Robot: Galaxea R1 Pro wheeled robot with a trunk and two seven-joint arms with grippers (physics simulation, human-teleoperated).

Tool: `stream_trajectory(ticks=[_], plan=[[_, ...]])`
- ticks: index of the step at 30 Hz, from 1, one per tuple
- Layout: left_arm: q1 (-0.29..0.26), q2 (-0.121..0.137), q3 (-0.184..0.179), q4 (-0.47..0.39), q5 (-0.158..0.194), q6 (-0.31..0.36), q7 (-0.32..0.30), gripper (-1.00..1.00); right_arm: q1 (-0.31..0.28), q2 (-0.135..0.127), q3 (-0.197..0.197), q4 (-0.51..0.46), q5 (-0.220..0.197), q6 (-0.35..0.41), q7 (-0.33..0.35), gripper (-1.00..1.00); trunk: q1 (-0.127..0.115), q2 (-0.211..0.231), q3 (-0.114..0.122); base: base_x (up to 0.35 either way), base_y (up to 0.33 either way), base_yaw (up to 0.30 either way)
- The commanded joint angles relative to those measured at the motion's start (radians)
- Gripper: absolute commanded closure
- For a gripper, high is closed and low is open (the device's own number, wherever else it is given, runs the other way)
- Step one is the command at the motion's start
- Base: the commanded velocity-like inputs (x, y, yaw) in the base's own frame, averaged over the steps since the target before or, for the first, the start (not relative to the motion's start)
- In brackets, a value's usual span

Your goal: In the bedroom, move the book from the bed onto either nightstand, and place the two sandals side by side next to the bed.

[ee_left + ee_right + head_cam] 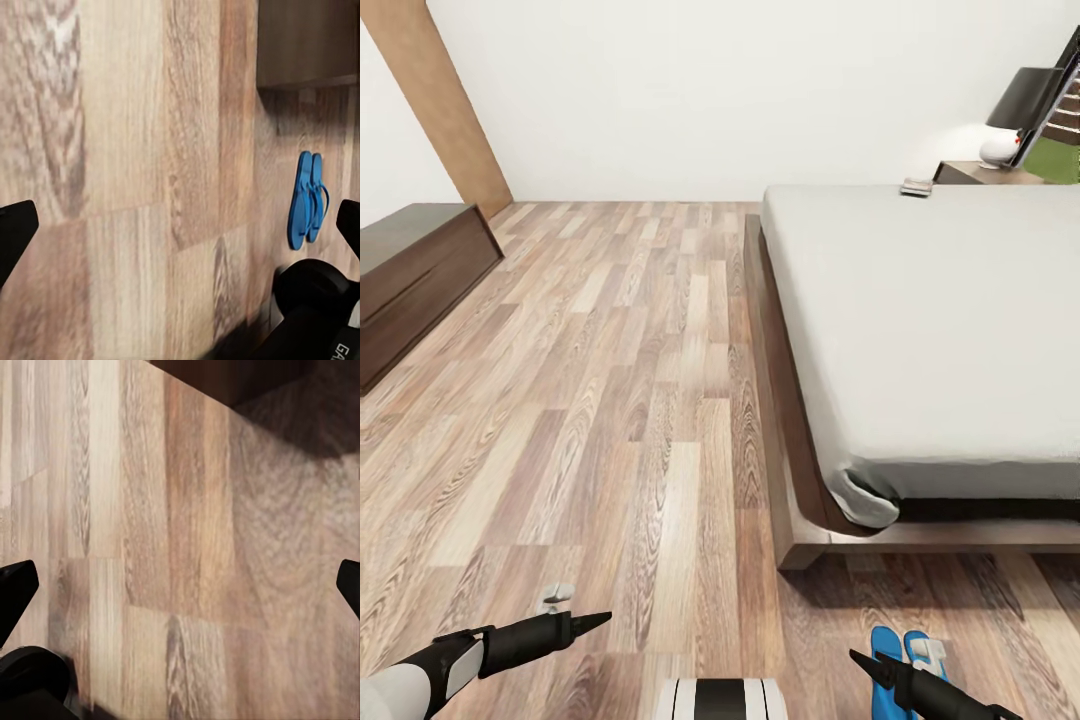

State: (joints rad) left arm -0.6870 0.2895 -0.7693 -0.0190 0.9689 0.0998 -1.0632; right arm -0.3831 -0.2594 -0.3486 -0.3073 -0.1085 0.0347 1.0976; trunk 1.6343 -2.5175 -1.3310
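Note:
The bed (930, 330), with an off-white mattress and dark frame, takes up the right side of the head view. The book (916, 186) lies at the mattress's far edge. Behind it stands a nightstand (972, 172). The two blue sandals (897, 655) lie close together on the floor off the bed's near end, partly behind my right gripper (857, 657). They lie side by side in the left wrist view as well, sandals (307, 199) below the bed frame corner (307, 41). My left gripper (600, 620) hangs open over bare floor. Both grippers are open and hold nothing.
A long low dark bench (410, 265) stands against the left wall, with a brown door (450, 100) behind it. A lamp (1020, 100) sits on the nightstand. Wood-plank floor (620, 400) stretches between bench and bed. The small pale piece near my left gripper is part of the arm.

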Motion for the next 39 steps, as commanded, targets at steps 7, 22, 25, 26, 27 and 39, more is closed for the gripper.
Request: stream_trajectory(ticks=[7, 22, 25, 26, 27, 39], plan=[[0.027, 0.0, -0.007, -0.001, 0.011, 0.009, -0.002, -1.0, 0.0, 0.006, -0.001, 0.028, -0.003, 0.002, 0.004, -1.0, -0.003, 0.001, 0.027, 0.0, 0.0, 0.0], [0.047, -0.005, -0.007, -0.001, 0.011, -0.031, 0.069, -1.0, 0.0, 0.006, -0.001, 0.104, -0.002, -0.055, 0.004, -1.0, -0.01, 0.005, 0.085, 0.0, 0.0, 0.0], [0.047, -0.006, -0.007, -0.001, 0.011, -0.033, 0.069, -1.0, 0.0, 0.006, -0.001, 0.105, -0.002, -0.056, 0.004, -1.0, -0.011, 0.006, 0.096, 0.0, 0.0, 0.0], [0.047, -0.006, -0.007, -0.001, 0.01, -0.033, 0.067, -1.0, 0.0, 0.006, -0.001, 0.105, -0.002, -0.056, 0.004, -1.0, -0.012, 0.006, 0.1, 0.0, 0.0, 0.0], [0.047, -0.006, -0.007, -0.001, 0.01, -0.033, 0.064, -1.0, 0.0, 0.006, -0.001, 0.105, -0.002, -0.056, 0.004, -1.0, -0.012, 0.006, 0.104, 0.0, 0.0, 0.0], [0.047, -0.006, -0.007, -0.001, 0.01, -0.031, 0.064, -1.0, 0.0, 0.006, -0.001, 0.106, -0.002, -0.056, 0.004, -1.0, -0.018, 0.009, 0.15, 0.0, 0.0, 0.0]])
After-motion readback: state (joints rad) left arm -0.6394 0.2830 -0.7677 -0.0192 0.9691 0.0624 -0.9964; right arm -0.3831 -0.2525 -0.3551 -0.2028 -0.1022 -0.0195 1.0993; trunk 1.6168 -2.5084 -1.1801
